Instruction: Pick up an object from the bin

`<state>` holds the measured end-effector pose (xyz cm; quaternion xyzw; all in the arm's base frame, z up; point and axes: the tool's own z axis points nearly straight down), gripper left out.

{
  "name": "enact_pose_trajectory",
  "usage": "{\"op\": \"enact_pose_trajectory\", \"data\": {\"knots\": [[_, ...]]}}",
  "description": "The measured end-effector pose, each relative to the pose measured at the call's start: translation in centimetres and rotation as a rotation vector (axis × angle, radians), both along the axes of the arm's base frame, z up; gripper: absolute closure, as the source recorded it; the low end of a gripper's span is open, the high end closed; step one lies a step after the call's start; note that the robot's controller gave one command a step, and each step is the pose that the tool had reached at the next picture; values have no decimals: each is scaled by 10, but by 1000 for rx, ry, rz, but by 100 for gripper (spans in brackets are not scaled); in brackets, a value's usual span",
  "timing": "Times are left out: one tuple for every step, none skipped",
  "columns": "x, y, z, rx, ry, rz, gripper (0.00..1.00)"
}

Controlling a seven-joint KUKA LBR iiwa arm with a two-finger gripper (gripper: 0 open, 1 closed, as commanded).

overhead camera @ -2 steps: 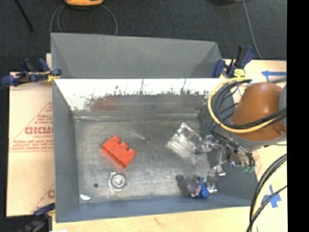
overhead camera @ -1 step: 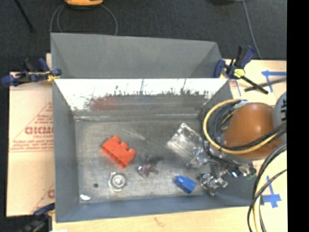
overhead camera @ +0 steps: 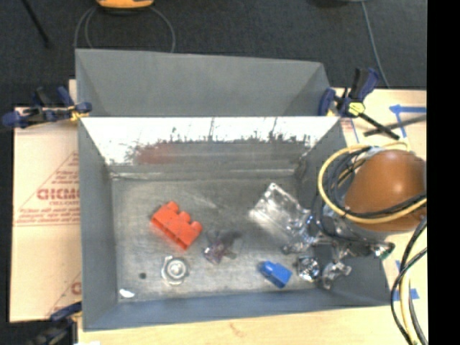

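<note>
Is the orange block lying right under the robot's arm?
No, the orange block lies at the left of the bin, well apart from the end effector at the right.

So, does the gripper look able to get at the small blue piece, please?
Probably yes: the gripper sits close beside the blue piece, with nothing between them; the crumpled clear plastic lies farther back.

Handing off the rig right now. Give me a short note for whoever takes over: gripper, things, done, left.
Gripper: low in the bin's near right corner; no thing seen held.
Things: blue piece just left of it, clear plastic piece behind it; dark purple piece, orange block and silvery round piece further left on the floor.
Done: nothing lifted out yet.
Left: grasp one thing and lift it clear.
</note>
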<state>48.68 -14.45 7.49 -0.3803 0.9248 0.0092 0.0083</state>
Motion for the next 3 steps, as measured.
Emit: {"op": "enact_pose_trajectory", "data": {"knots": [[-1, -3, 0, -6, 1, 5, 100], [5, 12, 113, -27, -3, 365, 100], [10, 19, 260, -29, -7, 439, 100]]}}
